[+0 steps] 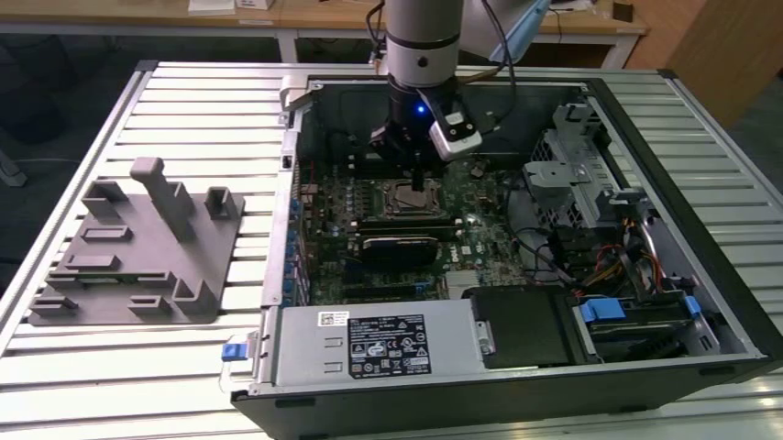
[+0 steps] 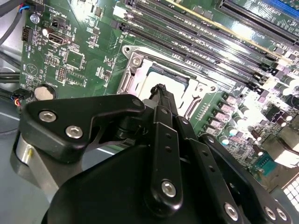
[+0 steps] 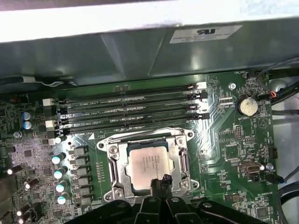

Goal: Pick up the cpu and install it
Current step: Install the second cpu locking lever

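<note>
The cpu (image 3: 145,164), a small pale silver square, lies flat inside the metal socket frame (image 3: 114,163) on the green motherboard (image 3: 233,149). In the exterior view the cpu (image 1: 399,195) shows just below the arm's wrist. My gripper (image 3: 161,180) hangs right over the edge of the chip, with its black fingers drawn together and nothing between them. In the second wrist view the gripper (image 2: 161,88) points down at the socket, and part of the cpu (image 2: 168,75) shows beyond it.
The motherboard sits in an open computer case (image 1: 685,302) on a slatted metal table (image 1: 183,101). Memory slots (image 3: 131,109) run beside the socket. A black block (image 1: 398,246) and the power supply (image 1: 367,344) lie toward the case front. A grey plastic tray (image 1: 135,257) stands at the exterior view's left.
</note>
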Robot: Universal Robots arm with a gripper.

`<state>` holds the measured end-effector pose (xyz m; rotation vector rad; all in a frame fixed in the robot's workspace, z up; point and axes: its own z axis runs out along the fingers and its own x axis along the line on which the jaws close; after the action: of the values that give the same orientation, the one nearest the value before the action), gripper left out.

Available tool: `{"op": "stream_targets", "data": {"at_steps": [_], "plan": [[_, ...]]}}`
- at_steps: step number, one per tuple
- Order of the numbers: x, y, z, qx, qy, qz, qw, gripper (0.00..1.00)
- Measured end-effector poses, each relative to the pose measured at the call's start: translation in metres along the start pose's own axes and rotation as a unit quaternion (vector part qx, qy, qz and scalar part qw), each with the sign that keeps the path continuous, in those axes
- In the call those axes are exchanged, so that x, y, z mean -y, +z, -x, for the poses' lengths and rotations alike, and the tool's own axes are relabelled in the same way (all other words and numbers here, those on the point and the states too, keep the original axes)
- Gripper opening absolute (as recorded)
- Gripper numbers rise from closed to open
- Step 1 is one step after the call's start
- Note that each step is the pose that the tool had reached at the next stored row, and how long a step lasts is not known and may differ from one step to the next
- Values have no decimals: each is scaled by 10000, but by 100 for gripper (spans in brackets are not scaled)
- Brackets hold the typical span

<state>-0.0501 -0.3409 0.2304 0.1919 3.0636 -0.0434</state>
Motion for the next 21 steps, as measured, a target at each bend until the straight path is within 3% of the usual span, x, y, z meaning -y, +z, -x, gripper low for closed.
{"op": "stream_targets", "data": {"at_steps": [21], "plan": [[140,6,17,0,0,0,10000,11]]}}
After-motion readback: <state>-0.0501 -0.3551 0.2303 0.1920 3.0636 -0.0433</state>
